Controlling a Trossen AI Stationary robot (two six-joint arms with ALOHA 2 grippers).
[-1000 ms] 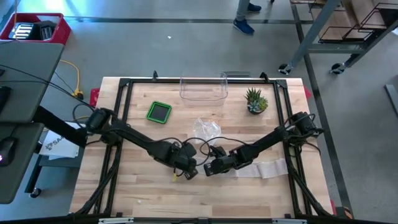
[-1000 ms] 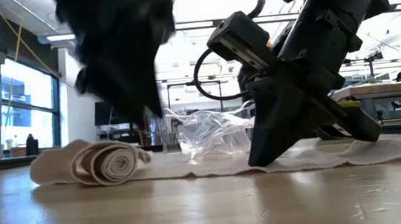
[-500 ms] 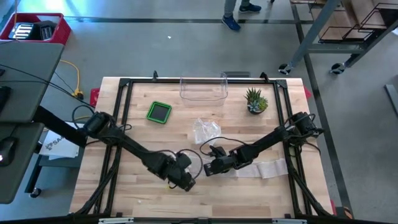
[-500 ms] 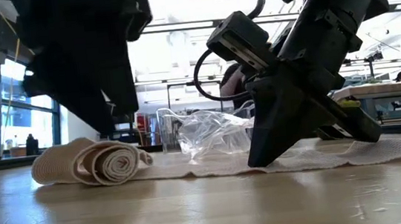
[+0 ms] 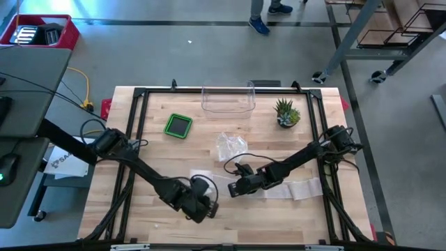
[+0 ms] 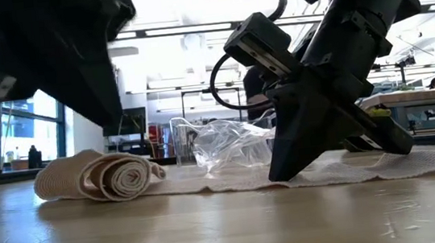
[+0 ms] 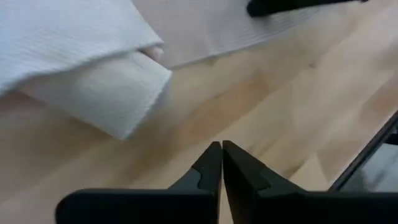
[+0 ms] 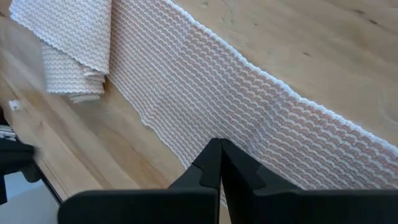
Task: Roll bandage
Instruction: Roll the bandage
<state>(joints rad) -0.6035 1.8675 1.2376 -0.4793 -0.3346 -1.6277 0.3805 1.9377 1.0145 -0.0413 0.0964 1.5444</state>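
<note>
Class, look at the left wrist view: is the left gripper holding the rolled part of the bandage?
No. The left gripper is shut on nothing above bare wood, and the bandage roll lies apart from its fingertips.

— What moved?
— The left gripper has drawn back from the rolled end of the bandage toward the table's front edge.
— And its fingers?
— They have closed together, holding nothing.
</note>
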